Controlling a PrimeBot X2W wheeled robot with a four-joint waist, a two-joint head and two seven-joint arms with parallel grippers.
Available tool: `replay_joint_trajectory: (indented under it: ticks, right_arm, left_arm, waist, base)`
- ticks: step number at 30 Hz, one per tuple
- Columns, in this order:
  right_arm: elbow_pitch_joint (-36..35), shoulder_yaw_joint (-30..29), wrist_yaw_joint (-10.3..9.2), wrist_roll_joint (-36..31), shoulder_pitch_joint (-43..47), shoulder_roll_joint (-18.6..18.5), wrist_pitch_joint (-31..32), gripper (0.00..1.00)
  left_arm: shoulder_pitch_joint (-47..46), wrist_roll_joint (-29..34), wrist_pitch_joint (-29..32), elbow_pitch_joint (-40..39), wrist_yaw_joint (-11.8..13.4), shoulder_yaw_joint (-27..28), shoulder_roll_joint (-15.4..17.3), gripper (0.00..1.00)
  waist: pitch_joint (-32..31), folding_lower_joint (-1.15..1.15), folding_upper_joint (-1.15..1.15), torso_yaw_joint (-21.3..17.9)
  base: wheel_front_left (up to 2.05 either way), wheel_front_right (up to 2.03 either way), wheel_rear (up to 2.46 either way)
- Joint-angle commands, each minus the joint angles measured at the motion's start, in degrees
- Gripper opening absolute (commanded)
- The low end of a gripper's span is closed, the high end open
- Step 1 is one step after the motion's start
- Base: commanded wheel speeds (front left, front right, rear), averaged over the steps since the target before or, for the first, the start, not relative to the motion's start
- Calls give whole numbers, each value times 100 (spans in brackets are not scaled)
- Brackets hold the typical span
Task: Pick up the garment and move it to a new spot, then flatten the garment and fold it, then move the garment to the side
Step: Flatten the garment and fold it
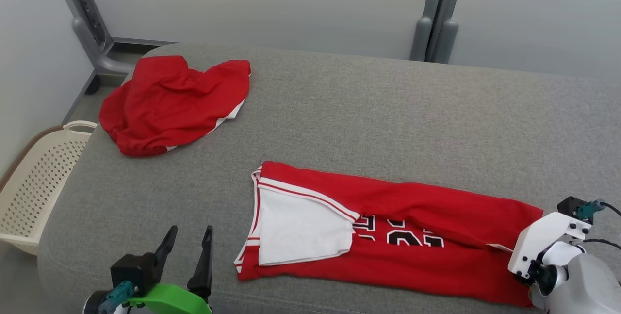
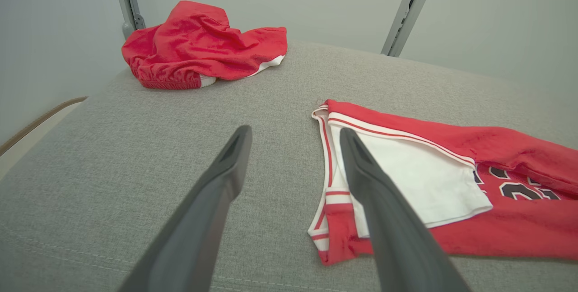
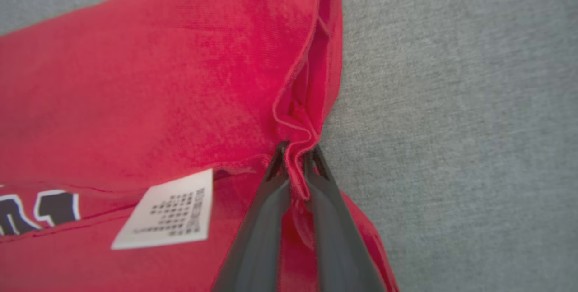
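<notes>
So the red basketball jersey with white trim and black numbers (image 1: 388, 236) is lying as a long narrow strip on the grey fabric-covered tabletop (image 1: 388, 110), toward the near edge, and it's looking already folded lengthwise. The right pincer (image 3: 295, 152) is clamping a bunched pleat at the hem end, fingers pressed together with cloth between them, near the white care label (image 3: 165, 210). The left pincer (image 1: 190, 230) is hovering just beside the shoulder end, fingers spread wide, gripping nothing. I'm guessing dragging the strip to the right along the table is up next. To do it well I'd be checking every layer is sitting in that pinch, lifting only a little, and drawing the strip along with the edges staying lined up. A crumpled pair of red shorts (image 1: 170, 105) is sitting well apart, at the far left corner.
</notes>
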Motion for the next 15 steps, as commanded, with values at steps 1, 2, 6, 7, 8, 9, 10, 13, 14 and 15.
replay_joint_trajectory:
  ticks: [1,2,6,7,8,9,10,13,14,15]
  right_arm:
    - [87,-74,-18,-109,102,-6,50,0]
    - [65,-120,-19,-138,74,-11,62,0]
    - [-62,-238,-20,-255,9,-27,87,0]
    - [-135,-285,-20,-313,8,-29,108,0]
    - [-218,-350,-20,-390,25,-33,150,0]
    - [-347,-438,-20,-507,60,-35,191,0]
    - [-637,-651,-19,-733,131,-53,302,0]
    - [-1137,-934,-16,-1125,186,-119,475,0]
    - [-1267,-1017,-14,-1194,199,-94,551,0]
    - [-1409,-1092,-14,-1250,208,-90,616,0]
  left_arm:
    - [-54,-46,4,12,-12,5,2,100]
    - [-56,-50,-3,8,-14,6,3,100]
    - [-73,-46,-18,-4,1,0,3,100]
    - [-79,-39,-16,-5,6,-5,5,100]
    - [-81,-30,-18,-4,13,-10,12,100]
    - [-78,-22,-22,-6,21,-10,19,100]
    - [-55,-13,-30,-5,46,-9,36,100]
    - [-23,-4,-6,-19,58,-17,74,100]
    - [-16,-3,-11,-29,62,-11,80,100]
    - [-7,-2,-15,-36,71,-7,94,100]
  waist:
    - [7,0,0,-16]
    - [13,0,0,-25]
    - [29,0,0,-55]
    - [31,0,0,-57]
    - [29,0,0,-61]
    - [25,0,0,-63]
    - [12,0,0,-68]
    - [2,0,0,-73]
    - [-3,0,0,-77]
    - [-5,0,0,-83]
  base:
    - [0,0,0]
    - [0,0,0]
    - [0,0,0]
    - [0,0,0]
    - [0,0,0]
    - [0,0,0]
    - [0,0,0]
    - [0,0,0]
    - [0,0,0]
    - [0,0,0]
